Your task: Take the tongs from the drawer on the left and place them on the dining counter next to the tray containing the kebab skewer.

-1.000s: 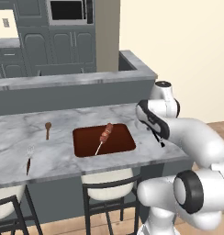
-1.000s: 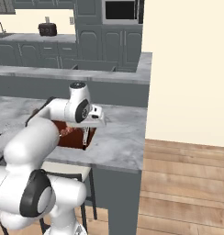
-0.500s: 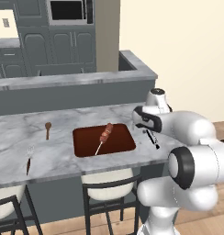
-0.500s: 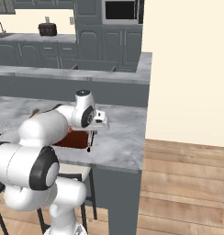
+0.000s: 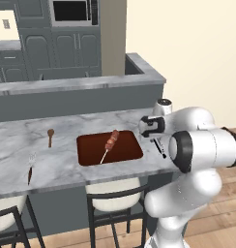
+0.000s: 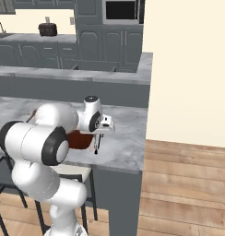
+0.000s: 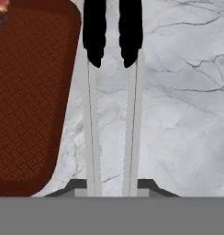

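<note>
Silvery metal with dark tips: the tongs (image 7: 111,114) are the item you hold, their two slim arms running up the middle of the hand view from between the gripper (image 7: 112,190) fingers, which are drawn in narrow and clamped on the handle end. The black tips point away from the hand, over the pale marbled dining counter (image 7: 178,101). From the left base view you see the tongs (image 5: 159,148) hanging slanted under the gripper (image 5: 154,138), low over the slab just to the right of the tray; whether the tips touch the stone you cannot tell.

Reddish-brown, shallow, round-cornered: the tray (image 5: 88,152) lies on the dining counter (image 5: 66,169) directly left of the tongs. In the hand view its woven-patterned floor (image 7: 26,92) runs close beside the left tong arm, apart from it.

Pale stick, brown meat chunks at the far end: the kebab skewer (image 5: 109,144) lies diagonally inside the tray.

Wood: a small spoon (image 5: 50,136) rests on the counter left of the tray, well apart from it. A brown-handled fork (image 5: 30,169) lies near the front edge, further left.

From the right base view you see the gripper (image 6: 101,131) over the slab's right end, tongs (image 6: 97,145) dangling beneath it.

Behind the counter: a raised dark grey ledge (image 5: 81,94) with marble cap.
</note>
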### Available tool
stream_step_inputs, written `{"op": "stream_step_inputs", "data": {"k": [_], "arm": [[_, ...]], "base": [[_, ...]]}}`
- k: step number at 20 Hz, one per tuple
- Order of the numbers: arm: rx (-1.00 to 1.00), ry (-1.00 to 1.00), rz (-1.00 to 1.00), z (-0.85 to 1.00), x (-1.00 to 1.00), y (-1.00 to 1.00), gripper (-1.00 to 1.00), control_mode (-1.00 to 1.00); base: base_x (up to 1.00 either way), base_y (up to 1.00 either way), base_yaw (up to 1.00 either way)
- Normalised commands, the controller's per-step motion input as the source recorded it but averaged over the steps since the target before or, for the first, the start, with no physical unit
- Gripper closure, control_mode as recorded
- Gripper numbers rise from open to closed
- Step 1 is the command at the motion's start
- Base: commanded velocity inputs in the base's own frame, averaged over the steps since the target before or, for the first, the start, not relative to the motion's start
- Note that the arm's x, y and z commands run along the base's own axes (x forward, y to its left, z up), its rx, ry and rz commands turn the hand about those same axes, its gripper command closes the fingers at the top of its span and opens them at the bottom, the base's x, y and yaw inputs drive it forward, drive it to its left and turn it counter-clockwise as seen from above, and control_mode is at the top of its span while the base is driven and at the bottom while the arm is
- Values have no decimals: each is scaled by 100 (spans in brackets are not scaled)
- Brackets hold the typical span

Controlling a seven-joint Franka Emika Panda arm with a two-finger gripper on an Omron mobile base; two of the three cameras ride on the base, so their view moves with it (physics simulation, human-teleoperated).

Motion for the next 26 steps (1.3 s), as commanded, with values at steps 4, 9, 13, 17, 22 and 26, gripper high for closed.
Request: {"op": "stream_step_inputs", "data": {"k": [4, 9, 13, 17, 22, 26], "arm": [[0, 0, 0, -29, 35, -3, 100, -100], [0, 0, 0, -20, 39, 0, 100, -100], [0, 0, 0, -24, 45, 0, 100, -100], [0, 0, 0, -25, 42, 0, 100, -100], [0, 0, 0, -26, 42, 0, 100, -100], [0, 0, 0, -27, 36, 0, 100, -100]], "base": [[0, 0, 0], [0, 0, 0], [0, 0, 0], [0, 0, 0], [0, 0, 0], [0, 0, 0]]}}
